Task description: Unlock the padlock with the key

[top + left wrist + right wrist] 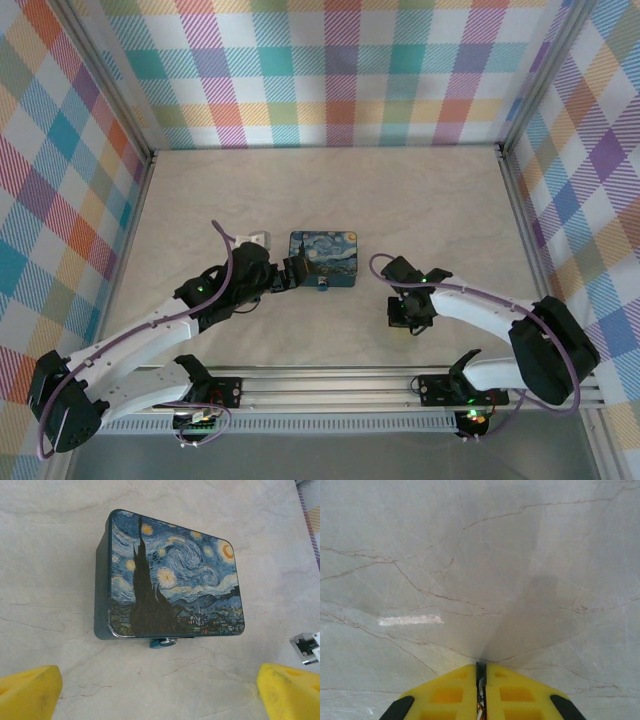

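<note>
Right gripper [481, 668] is pinched narrow, low over the desk [520, 555]; whether it holds the key cannot be told. Left gripper [157, 682] stands wide before the box [175, 575]. The padlock [163, 641] hangs at the box's front edge. Risk: an empty or skewed pinch misses the keyhole.

No legible text, label or number anywhere

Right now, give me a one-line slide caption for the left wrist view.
Open left gripper faces the starry-night box, its small blue padlock at the near side.
</note>
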Tool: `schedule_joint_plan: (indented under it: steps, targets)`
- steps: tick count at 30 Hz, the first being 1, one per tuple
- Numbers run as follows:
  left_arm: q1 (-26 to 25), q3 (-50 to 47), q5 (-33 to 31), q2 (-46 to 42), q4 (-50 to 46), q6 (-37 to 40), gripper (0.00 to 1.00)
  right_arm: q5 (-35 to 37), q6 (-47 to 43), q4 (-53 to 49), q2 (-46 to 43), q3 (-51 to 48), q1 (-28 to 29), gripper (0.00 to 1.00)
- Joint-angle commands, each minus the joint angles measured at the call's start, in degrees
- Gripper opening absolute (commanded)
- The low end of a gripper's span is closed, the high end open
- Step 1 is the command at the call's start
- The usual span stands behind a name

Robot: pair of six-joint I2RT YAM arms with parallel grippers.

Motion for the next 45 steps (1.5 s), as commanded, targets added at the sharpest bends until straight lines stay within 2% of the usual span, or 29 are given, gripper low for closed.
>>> schedule_joint_plan:
  steps: [1, 9, 15, 18, 27, 29, 35, 45]
  targets:
    - [0.49, 0.62, -0.58, 0.24, -0.51, -0.06, 1.00, -1.29, 0.32, 4.13, 0.27, -0.14, 0.85, 0.06]
    - [0.45, 1.02, 0.08, 0.83, -0.23, -0.34, 1.00, -0.35, -0.87, 2.83, -4.09, 0.75, 0.95, 0.02]
    - [0.43, 0.97, 2.20, 2.00, 1.58, -1.58, 1.00, -4.89, -5.70, 7.98, -6.69, -0.07, 0.94, 0.04]
    - [0.42, 1.19, 3.15, 2.80, 2.06, -2.04, 1.00, -5.19, -6.53, 7.09, -4.51, 1.51, 1.07, 0.09]
    - [0.44, 1.66, 2.82, 3.34, 0.97, -2.05, 1.00, -0.33, -5.94, 1.89, 6.14, 6.84, 4.56, 0.10]
    - [0.42, 1.59, 2.80, 3.33, 0.75, -2.11, 1.00, -0.44, -5.66, 1.88, 7.24, 7.12, 4.87, 0.13]
    - [0.42, 1.33, 2.59, 3.07, 0.29, -2.09, 1.00, -0.85, -5.11, 1.45, 8.08, 6.66, 5.14, 0.27]
    - [0.50, 0.96, 2.23, 2.90, -0.05, -2.04, 1.00, -0.89, -4.42, 0.07, 6.36, 5.47, 5.33, 0.28]
